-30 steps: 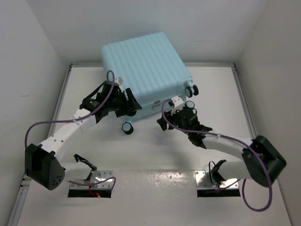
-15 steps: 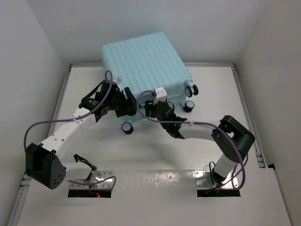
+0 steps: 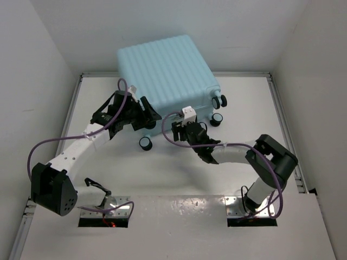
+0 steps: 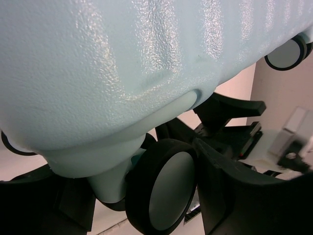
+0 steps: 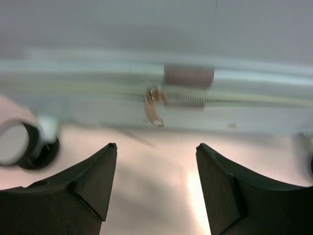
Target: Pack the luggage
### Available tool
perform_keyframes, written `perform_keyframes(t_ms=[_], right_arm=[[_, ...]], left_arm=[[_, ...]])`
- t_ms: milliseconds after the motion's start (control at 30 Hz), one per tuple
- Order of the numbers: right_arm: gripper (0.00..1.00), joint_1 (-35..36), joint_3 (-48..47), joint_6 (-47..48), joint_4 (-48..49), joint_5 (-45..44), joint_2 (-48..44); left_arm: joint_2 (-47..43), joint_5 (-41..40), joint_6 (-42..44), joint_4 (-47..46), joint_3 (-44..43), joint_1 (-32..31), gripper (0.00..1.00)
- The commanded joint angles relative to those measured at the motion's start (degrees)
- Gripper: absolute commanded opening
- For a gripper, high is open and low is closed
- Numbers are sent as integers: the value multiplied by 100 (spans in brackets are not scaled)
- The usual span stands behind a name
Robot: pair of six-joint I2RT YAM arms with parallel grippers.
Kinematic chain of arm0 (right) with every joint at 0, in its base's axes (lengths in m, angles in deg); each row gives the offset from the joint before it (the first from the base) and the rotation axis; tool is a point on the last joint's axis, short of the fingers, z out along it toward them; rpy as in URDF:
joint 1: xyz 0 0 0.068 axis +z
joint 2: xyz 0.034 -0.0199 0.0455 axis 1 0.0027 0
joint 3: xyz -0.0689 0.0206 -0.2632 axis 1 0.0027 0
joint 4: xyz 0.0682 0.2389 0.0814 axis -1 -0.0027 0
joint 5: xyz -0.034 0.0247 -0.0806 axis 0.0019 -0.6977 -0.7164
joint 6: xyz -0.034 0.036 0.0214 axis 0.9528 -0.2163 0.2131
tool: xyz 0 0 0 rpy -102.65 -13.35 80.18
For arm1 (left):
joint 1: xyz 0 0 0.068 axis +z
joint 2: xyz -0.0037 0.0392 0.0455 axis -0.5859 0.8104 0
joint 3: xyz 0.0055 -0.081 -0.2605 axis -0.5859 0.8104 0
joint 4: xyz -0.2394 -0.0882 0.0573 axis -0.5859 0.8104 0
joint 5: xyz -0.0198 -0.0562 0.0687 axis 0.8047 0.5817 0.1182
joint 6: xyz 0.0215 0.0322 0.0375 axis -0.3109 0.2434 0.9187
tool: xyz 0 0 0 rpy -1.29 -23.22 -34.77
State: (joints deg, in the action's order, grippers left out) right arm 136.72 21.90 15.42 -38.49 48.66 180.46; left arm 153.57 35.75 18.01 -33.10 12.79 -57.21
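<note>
Zipper pull on luggage, right wrist view only

Top view: fixed high over the near edge of the table, looking down and toward the back wall, whole suitcase in frame. 
Left wrist view: very close under a suitcase corner, a wheel in the foreground. 
Right wrist view: low, near, facing the zipper pull. 
All share the suitcase's wheeled side.
</note>
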Motion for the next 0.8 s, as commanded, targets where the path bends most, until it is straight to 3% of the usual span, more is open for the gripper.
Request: perform_keyframes(t_ms=[0,333,533,567,667,700,767], right_arm=[[66,-38,407,584,541,342,-261],[67,-178,-617,348,262,114,530],[61,-143,-1287,-65,-108,-299,1013],[57,-135,-1401,-92,-100,-325,1083],[29,-143,-1472,-153,-108,-370,1076],[14,-152,-1446,-136,-91,-361,1023],[3,-152,-1280,12,14,-361,865]], left_arm=[[-9,26,-31,-98,186,43,0],[-9,79,-83,-151,240,43,0],[-9,79,-83,-151,240,43,0],[-61,79,-83,-151,240,43,0],[-114,79,-83,-151,292,95,0],[-114,79,-83,-151,353,147,0],[-167,79,-83,-151,354,148,0]])
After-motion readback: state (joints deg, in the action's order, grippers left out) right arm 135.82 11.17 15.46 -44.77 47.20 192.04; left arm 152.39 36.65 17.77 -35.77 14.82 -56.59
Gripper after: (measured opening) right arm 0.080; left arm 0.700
